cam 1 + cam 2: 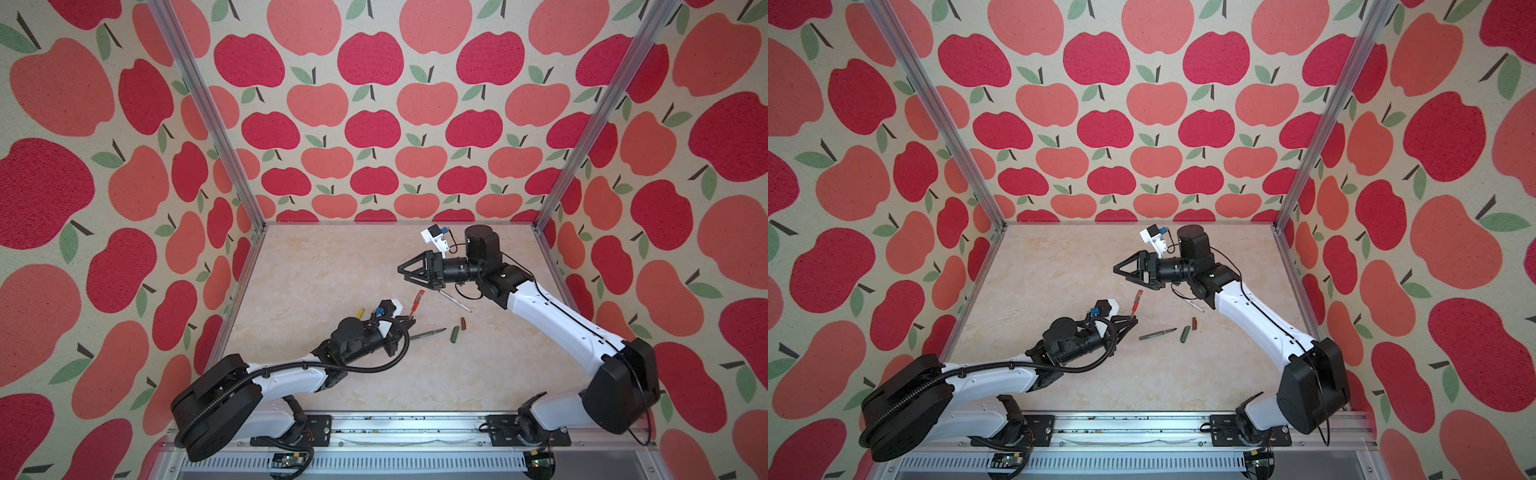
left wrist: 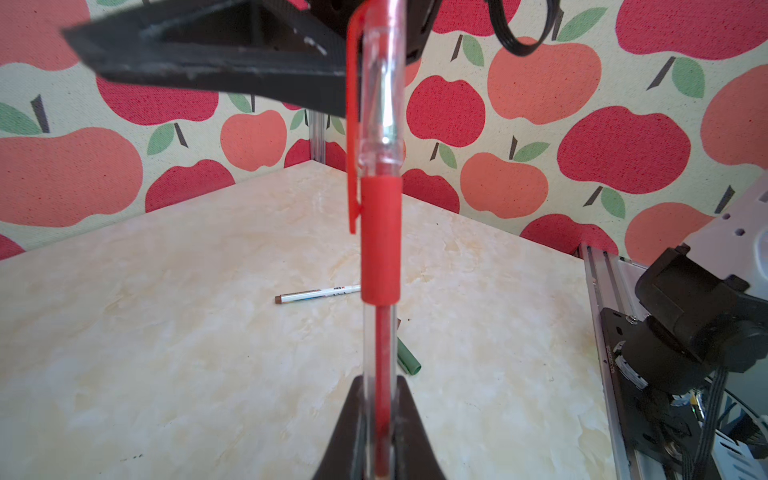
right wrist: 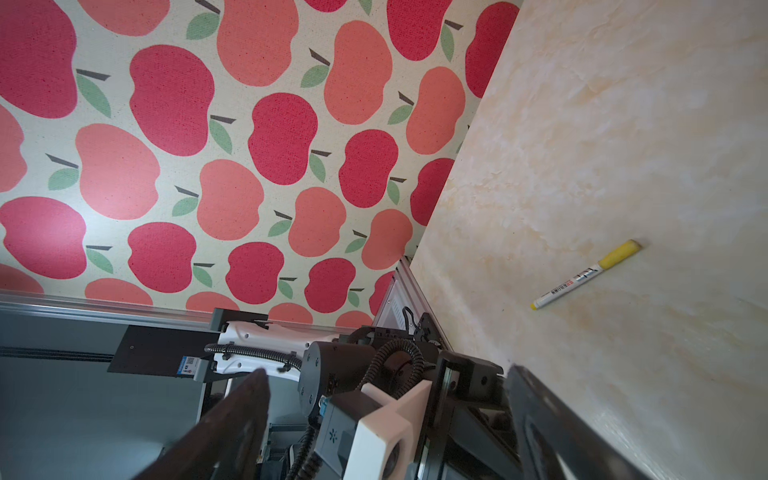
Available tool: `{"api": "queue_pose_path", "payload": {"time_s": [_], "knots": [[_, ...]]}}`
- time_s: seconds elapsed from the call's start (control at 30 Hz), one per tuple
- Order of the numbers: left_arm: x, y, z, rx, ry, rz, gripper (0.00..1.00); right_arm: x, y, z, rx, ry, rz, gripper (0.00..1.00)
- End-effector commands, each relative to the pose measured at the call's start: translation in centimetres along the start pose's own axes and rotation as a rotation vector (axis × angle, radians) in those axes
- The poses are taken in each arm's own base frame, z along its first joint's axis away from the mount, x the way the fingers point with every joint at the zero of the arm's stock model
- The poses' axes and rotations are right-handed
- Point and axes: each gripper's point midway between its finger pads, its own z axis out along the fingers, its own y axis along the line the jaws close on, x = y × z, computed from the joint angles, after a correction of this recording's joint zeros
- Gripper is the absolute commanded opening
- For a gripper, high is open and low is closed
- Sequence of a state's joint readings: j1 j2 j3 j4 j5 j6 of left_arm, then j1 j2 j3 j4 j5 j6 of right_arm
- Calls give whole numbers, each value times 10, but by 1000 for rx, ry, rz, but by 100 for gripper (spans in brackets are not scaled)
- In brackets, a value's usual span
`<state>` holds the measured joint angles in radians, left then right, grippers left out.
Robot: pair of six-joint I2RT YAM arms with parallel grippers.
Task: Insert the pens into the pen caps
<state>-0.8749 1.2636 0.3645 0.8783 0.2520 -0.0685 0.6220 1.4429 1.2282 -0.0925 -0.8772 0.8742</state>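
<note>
My left gripper (image 1: 410,319) (image 2: 380,419) is shut on the red pen (image 1: 417,302) (image 2: 381,241), which points up and away. A clear pen cap with a red clip (image 2: 374,87) sits over its tip. My right gripper (image 1: 405,275) (image 3: 386,372) hangs open just beyond that capped end, holding nothing; one of its fingers (image 2: 199,62) shows in the left wrist view. On the table lie a dark green pen (image 1: 428,333), a green cap (image 1: 454,334) (image 2: 409,360), a brown cap (image 1: 463,323) and a white pen (image 1: 455,301) (image 2: 318,294). A white pen wearing a yellow cap (image 3: 582,276) (image 1: 360,312) lies behind my left wrist.
Apple-patterned walls and aluminium posts (image 1: 598,112) close in the marble-look table (image 1: 316,266) on three sides. A metal rail (image 1: 399,428) with both arm bases runs along the front edge. The right arm (image 1: 552,316) stretches over the table's right side.
</note>
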Motion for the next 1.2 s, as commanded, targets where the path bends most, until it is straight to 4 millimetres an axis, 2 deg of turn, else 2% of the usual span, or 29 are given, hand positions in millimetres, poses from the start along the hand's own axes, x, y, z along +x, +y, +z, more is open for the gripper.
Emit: {"api": "queue_pose_path", "payload": {"time_s": [0.0, 0.3, 0.6, 0.8, 1.17], "knots": [[-7, -9, 2, 40, 21, 53, 0, 17, -4, 1, 42, 87, -29, 91], [-15, 0, -11, -36, 92, 239, 0, 38, -20, 0, 140, 175, 1, 90], [-14, 8, -8, -110, 140, 325, 0, 41, -19, 5, 192, 204, -1, 89], [-20, 15, -11, -170, 136, 387, 0, 49, -22, 5, 235, 232, 21, 89], [-19, 11, -9, -149, 137, 423, 0, 55, -30, 9, 238, 253, 48, 89]]}}
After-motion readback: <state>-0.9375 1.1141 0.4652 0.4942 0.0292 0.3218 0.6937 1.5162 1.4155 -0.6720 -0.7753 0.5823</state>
